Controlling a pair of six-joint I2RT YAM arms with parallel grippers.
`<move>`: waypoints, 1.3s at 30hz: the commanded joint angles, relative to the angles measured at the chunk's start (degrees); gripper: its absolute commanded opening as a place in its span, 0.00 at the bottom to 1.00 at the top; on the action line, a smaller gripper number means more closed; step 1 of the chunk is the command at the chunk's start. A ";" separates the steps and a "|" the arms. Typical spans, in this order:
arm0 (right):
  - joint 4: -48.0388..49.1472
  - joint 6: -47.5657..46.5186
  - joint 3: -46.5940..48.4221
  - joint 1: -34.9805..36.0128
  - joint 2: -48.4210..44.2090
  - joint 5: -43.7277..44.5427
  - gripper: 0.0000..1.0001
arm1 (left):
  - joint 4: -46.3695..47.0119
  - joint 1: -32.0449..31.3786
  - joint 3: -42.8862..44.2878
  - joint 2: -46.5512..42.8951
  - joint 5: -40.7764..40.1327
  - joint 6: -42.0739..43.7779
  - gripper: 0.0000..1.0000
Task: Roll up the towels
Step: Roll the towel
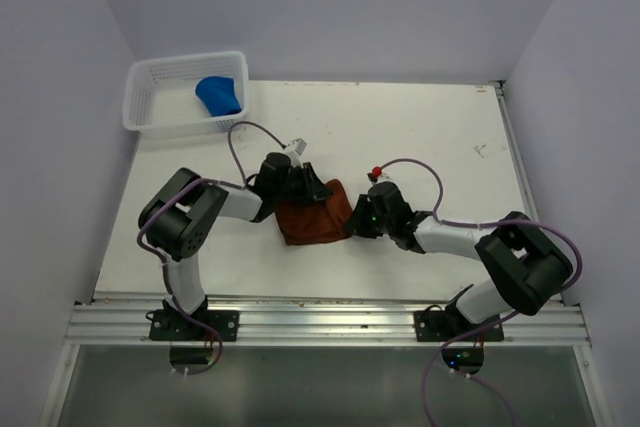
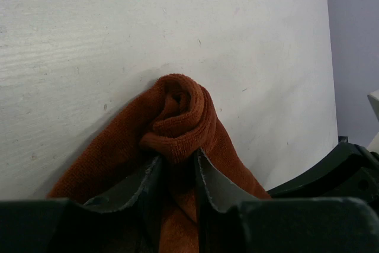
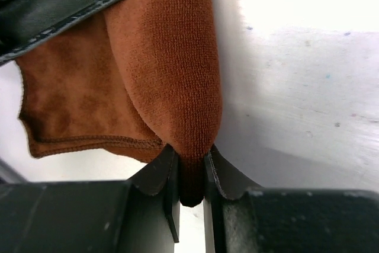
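Observation:
The rust-brown towel lies partly rolled at the middle of the table, between both arms. My left gripper is at its far left end. In the left wrist view the spiralled roll end bulges just past my left gripper, whose jaws stand narrow with cloth pinched between them. My right gripper is shut on the other end of the roll, reaching in from the right. The bright blue towel sits bunched in the white mesh basket.
The basket stands at the table's far left corner. The white tabletop ends at an aluminium rail at the near edge, where both arm bases are bolted. Pale walls close in on three sides. Purple cables loop over both arms.

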 commanded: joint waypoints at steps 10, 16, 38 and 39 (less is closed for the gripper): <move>-23.75 -16.94 13.20 0.02 -1.71 15.10 0.00 | -21.67 0.20 9.02 -10.79 -4.03 1.27 0.68; -24.38 -20.99 14.43 0.72 -0.84 17.65 0.00 | -26.42 0.46 10.59 -13.27 -3.69 0.74 0.73; -33.08 -19.59 23.49 15.22 7.34 46.39 0.00 | -25.10 0.20 15.08 -6.76 -2.10 -4.10 0.75; -33.17 -19.59 23.66 15.49 7.43 47.18 0.00 | -25.19 0.11 15.17 -6.84 -2.19 -4.10 0.75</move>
